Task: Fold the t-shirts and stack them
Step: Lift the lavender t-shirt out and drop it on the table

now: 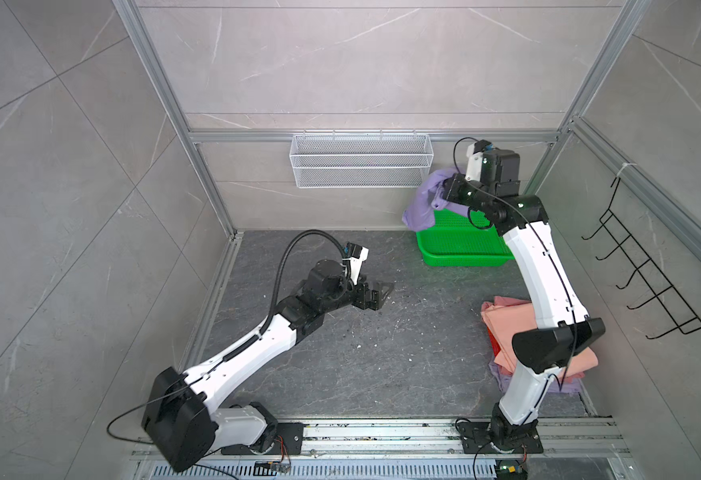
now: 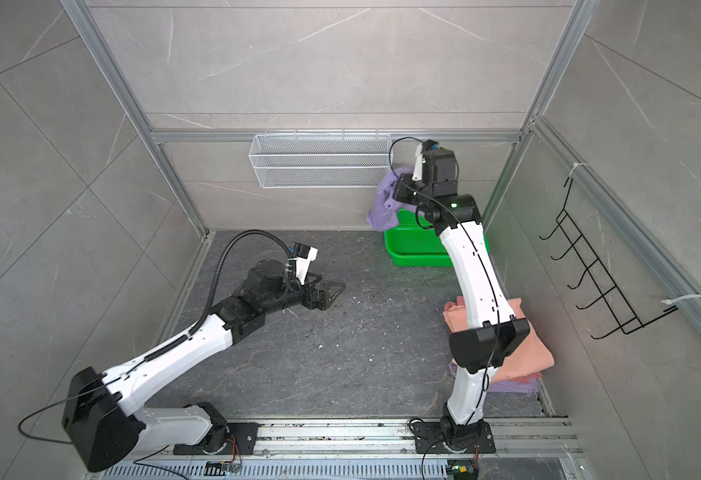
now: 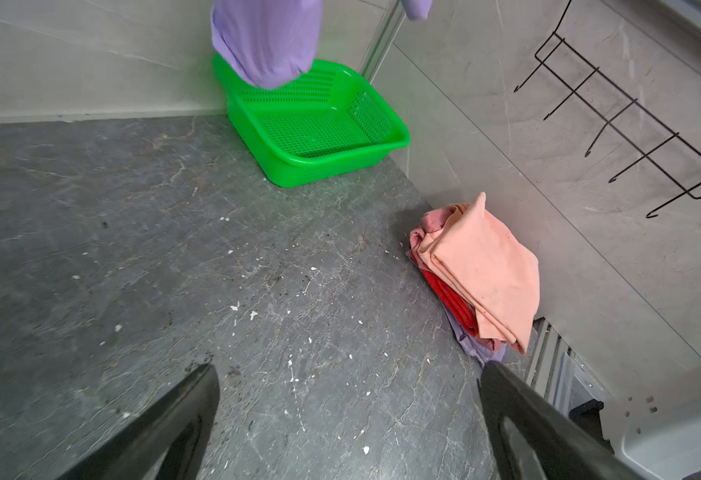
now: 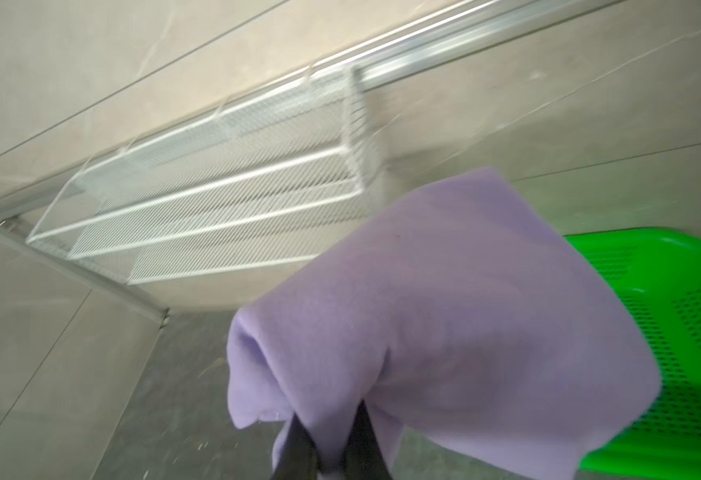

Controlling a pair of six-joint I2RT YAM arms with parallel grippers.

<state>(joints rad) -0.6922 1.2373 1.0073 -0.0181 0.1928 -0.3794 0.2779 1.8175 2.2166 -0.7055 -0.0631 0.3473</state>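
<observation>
Right end effector (image 4: 328, 440) pinches lavender t-shirt (image 4: 444, 311) over basket (image 3: 398, 143) | left end effector (image 3: 351, 370) spread | next: lift clear, lay flat on table (image 1: 340, 353)

Shows a lavender t-shirt (image 1: 423, 203) (image 2: 384, 203) hanging in the air at the upper right of both top views, bunched into loose, limp rolls, plain side out and pinched at one fold (image 4: 444, 311). Shows a salmon pink t-shirt (image 2: 527, 353) (image 3: 482, 266) folded flat atop a small stack at the lower right of both top views. Reveals a folded lavender tee (image 2: 511, 386) (image 3: 475, 347) at the stack's bottom, only its edge peeking out.
</observation>
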